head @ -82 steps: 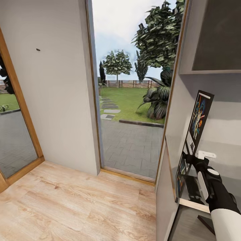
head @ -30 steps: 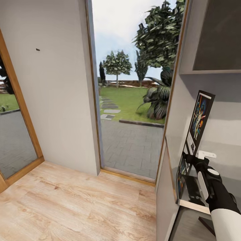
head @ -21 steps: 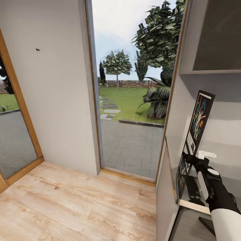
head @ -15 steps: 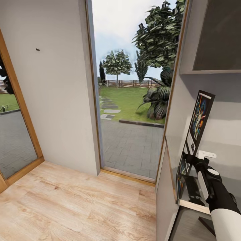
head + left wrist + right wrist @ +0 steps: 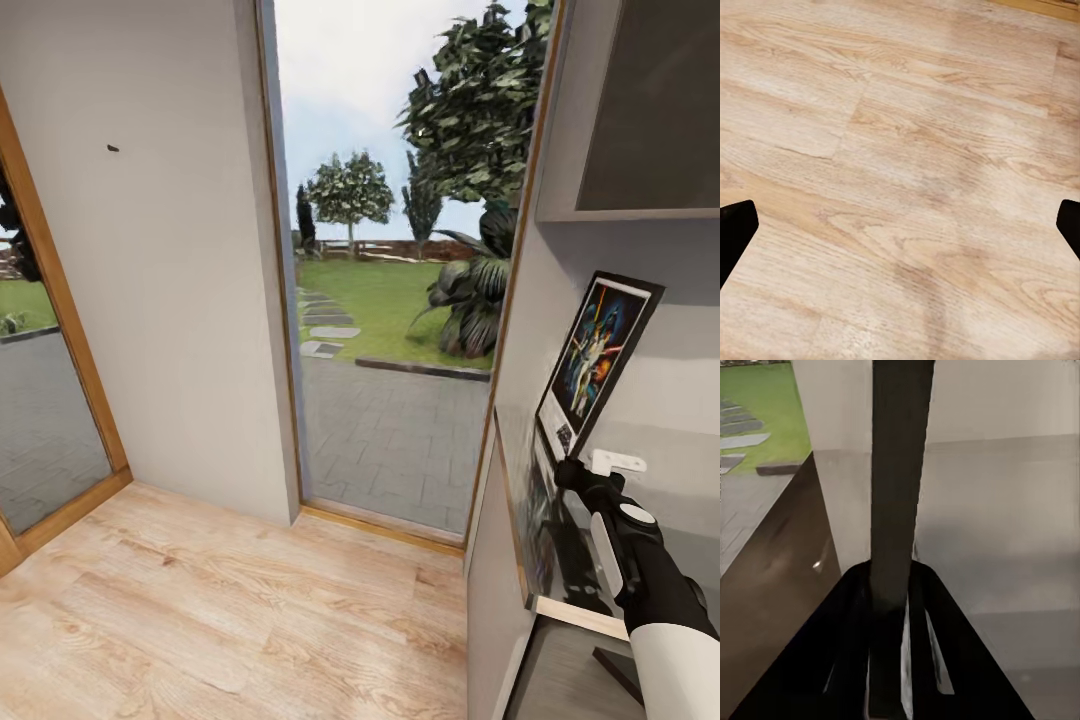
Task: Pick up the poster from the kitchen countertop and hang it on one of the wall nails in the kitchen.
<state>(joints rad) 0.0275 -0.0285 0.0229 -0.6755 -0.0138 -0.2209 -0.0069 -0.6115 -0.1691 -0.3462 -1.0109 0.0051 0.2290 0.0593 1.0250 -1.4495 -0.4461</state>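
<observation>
Turned more face-on since before, flat framed poster (image 5: 597, 362) sits between right fingers (image 5: 572, 473).

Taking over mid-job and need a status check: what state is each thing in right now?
poster: lifted, tilted, gripped at its lower edge
right gripper: jaws shut on the poster
left gripper: jaws open, over wood floor
wall nail: bare, nothing hung

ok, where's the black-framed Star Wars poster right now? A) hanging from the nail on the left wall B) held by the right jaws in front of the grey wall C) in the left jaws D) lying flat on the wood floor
B: the right gripper clamps the black-framed Star Wars poster by its lower edge, upright before the pale grey wall; the nail is bare.
</observation>
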